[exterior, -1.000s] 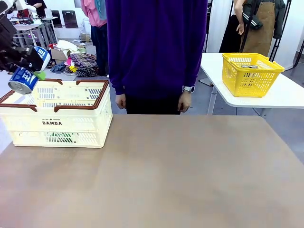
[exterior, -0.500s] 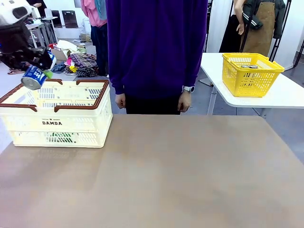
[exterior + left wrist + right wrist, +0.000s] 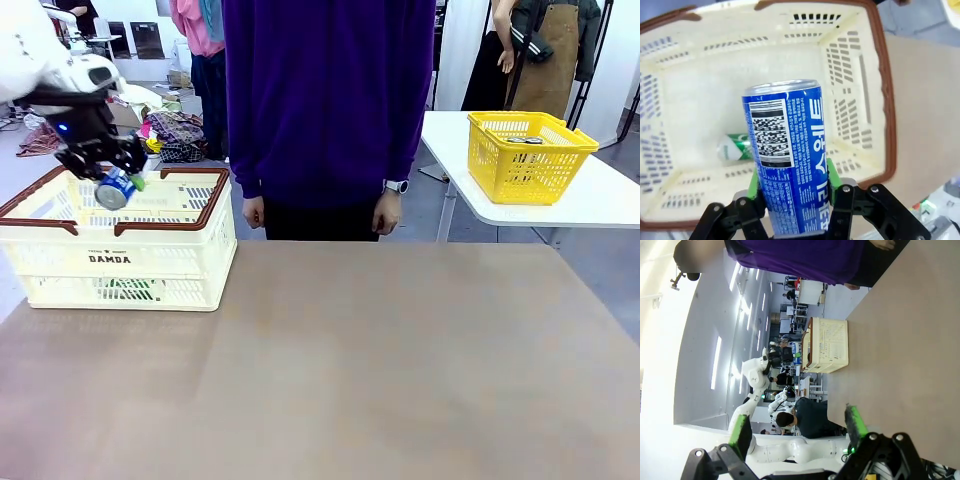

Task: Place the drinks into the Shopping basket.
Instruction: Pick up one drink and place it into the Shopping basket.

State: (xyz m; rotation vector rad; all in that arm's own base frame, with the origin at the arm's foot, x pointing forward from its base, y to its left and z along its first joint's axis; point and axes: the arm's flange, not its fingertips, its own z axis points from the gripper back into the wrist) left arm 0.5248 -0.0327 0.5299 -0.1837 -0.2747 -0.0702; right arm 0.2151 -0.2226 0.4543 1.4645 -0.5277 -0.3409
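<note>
So, one green can [image 3: 734, 147] already lies in the basket [image 3: 170, 255]; your left gripper [image 3: 112, 170], upper left, clamps the blue can [image 3: 116, 188] above it, not yet released. Right gripper [image 3: 797, 427] gapes wide, empty.

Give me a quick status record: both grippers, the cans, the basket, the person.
left gripper: shut on the blue can, held over the Shopping basket
blue can: in the grip at rim height, not yet released
green can: lying on its side on the basket floor
right gripper: open, nothing between its fingers
person: standing at the far side of the table, hands down
step left: let the blue can go into the basket
</note>
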